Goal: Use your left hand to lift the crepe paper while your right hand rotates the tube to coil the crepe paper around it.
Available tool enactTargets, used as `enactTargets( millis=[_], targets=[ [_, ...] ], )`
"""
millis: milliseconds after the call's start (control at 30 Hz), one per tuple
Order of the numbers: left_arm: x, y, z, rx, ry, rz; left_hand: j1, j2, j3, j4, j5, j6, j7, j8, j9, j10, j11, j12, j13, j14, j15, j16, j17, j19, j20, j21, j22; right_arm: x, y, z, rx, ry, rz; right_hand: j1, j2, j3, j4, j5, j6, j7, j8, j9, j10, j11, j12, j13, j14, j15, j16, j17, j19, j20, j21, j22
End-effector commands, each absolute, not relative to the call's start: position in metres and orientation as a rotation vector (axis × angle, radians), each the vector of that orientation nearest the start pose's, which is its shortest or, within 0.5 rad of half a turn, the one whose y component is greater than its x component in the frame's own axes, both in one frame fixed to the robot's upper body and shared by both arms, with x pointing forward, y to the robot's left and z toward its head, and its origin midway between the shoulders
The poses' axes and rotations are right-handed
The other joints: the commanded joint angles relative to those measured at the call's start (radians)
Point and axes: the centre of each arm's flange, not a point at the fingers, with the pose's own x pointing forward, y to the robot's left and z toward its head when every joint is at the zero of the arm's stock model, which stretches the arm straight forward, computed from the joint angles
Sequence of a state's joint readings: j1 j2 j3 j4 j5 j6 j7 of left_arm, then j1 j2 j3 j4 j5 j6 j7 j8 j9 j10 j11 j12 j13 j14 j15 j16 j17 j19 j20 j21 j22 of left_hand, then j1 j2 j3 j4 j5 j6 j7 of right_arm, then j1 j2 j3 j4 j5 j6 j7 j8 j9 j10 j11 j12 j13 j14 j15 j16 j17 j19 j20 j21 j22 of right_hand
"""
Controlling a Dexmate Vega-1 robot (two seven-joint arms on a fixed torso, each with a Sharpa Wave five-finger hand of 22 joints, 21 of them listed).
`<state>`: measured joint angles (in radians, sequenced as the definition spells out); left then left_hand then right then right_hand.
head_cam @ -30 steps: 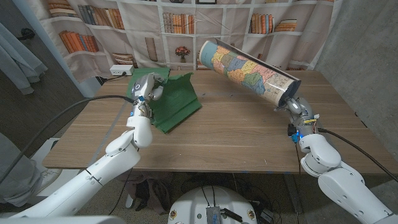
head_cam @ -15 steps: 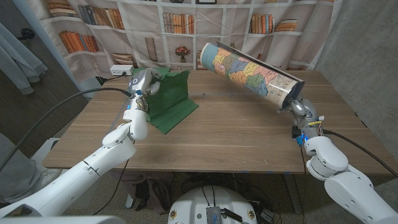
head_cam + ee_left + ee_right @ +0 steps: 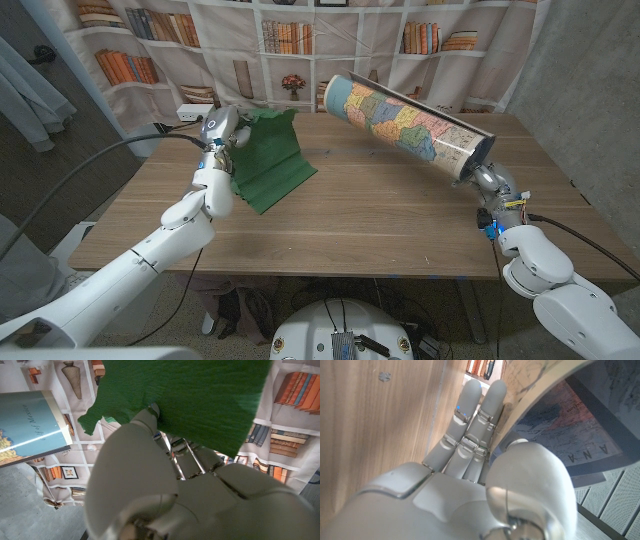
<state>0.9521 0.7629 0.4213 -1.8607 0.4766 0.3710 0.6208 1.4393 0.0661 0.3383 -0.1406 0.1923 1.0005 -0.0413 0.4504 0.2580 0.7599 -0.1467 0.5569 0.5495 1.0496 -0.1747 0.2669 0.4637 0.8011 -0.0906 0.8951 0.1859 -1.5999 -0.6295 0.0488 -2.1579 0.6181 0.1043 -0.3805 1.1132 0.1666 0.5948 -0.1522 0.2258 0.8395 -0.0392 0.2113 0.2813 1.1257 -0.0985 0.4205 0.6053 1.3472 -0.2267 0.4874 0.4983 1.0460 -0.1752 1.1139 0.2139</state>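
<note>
**Head view: paper raised, tube held, coiling not yet begun**

Head view shows the left hand (image 3: 222, 131) at the table's far left, pinching the upper edge of the green crepe paper (image 3: 268, 160). The sheet hangs from that grip, its lower edge on the wooden table (image 3: 380, 220).

The right hand (image 3: 487, 180) clasps the near end of the map-printed tube (image 3: 405, 115), fingers outside and thumb inside the rim. The tube slants up, clear of the table, well apart from the paper.

Judged step: lift done; no wrap started. The next move calls for bringing the tube's far end to the paper's free edge, then rotating.

A white power strip (image 3: 195, 112) lies behind the left hand; its cable could snag.
</note>
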Motion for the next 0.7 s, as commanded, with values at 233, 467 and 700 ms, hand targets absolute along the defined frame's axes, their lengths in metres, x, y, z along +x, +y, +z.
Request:
enactTargets(
  millis=[233, 467, 700],
  targets=[
    [0.574, 0.3, 0.061, 1.083, -0.809, 0.629, 0.008, 0.009, 0.0, 0.003, 0.002, -0.004, 0.0, -0.002, 0.009, -0.002, 0.004, -0.007, 0.01, -0.015, -0.052, -0.001, 0.012, -0.017, -0.117, 0.008, 0.001, 0.437, -0.336, -0.079, 0.067, -0.571, -0.049, 0.014, 0.006, 0.014, -0.008, 0.006, 0.009, 0.0, 0.004, 0.004, 0.008, -0.003, -0.002, 0.006, 0.006, -0.004, 0.001, 0.006, -0.008, -0.052, 0.014, -0.002],
    [0.575, 0.298, 0.071, 1.09, -0.821, 0.631, 0.006, 0.011, -0.001, 0.005, 0.002, -0.002, -0.003, -0.002, 0.01, 0.0, 0.002, -0.01, 0.01, -0.017, -0.054, -0.002, 0.018, -0.023, -0.115, 0.012, 0.001, 0.434, -0.341, -0.078, -0.001, -0.56, -0.034, 0.015, 0.006, 0.014, -0.008, 0.006, 0.01, 0.002, 0.004, 0.005, 0.01, -0.002, -0.003, 0.005, 0.007, -0.004, 0.001, 0.007, -0.009, -0.052, 0.017, -0.002],
    [0.573, 0.295, 0.078, 1.116, -0.829, 0.632, 0.006, 0.012, -0.002, 0.006, 0.002, -0.003, -0.003, -0.003, 0.01, -0.003, 0.001, -0.012, 0.015, -0.018, -0.054, -0.003, 0.023, -0.028, -0.115, 0.018, 0.001, 0.432, -0.35, -0.081, -0.031, -0.541, -0.01, 0.015, 0.005, 0.014, -0.008, 0.005, 0.01, 0.0, 0.005, 0.008, 0.011, 0.0, -0.005, 0.005, 0.007, -0.004, 0.0, 0.007, -0.01, -0.052, 0.02, -0.003]
  ],
)
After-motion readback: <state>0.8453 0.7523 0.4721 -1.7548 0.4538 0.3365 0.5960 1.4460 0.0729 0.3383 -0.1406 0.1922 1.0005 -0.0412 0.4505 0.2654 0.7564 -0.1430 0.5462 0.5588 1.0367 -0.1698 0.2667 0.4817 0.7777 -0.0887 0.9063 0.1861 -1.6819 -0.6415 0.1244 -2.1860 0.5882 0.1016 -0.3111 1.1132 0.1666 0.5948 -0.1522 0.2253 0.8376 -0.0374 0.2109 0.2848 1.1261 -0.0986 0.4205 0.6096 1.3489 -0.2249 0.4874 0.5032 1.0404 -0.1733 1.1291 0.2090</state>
